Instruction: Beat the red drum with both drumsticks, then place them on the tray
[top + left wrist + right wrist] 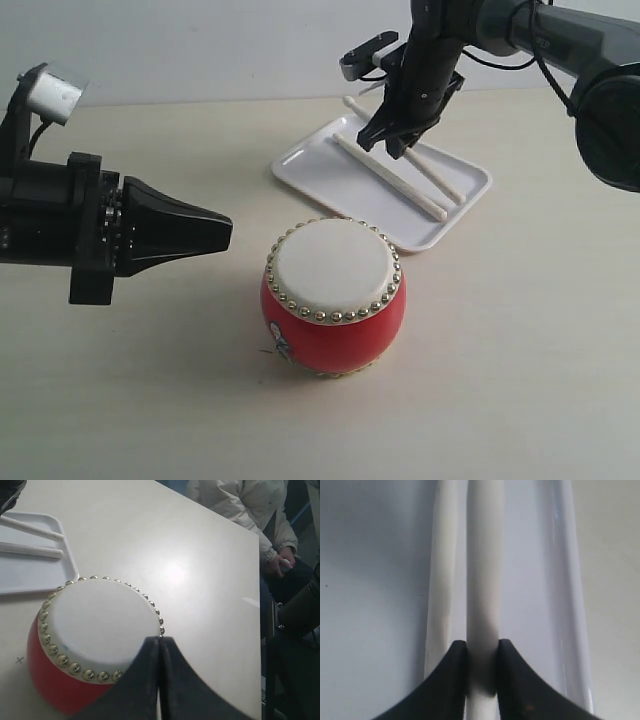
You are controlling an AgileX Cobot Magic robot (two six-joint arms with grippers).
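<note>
The red drum stands upright near the table's middle, cream skin up. Behind it lies the white tray. One drumstick rests in the tray. Beside it, nearer the tray's far rim, is the second drumstick. My right gripper is shut on this stick low over the tray; I cannot tell whether the stick touches the tray. My left gripper is shut and empty, hovering just left of the drum.
The pale table spreads around the drum and tray. A seated person in a white jacket shows beyond the table edge in the left wrist view. A small x mark is on the table beside the drum.
</note>
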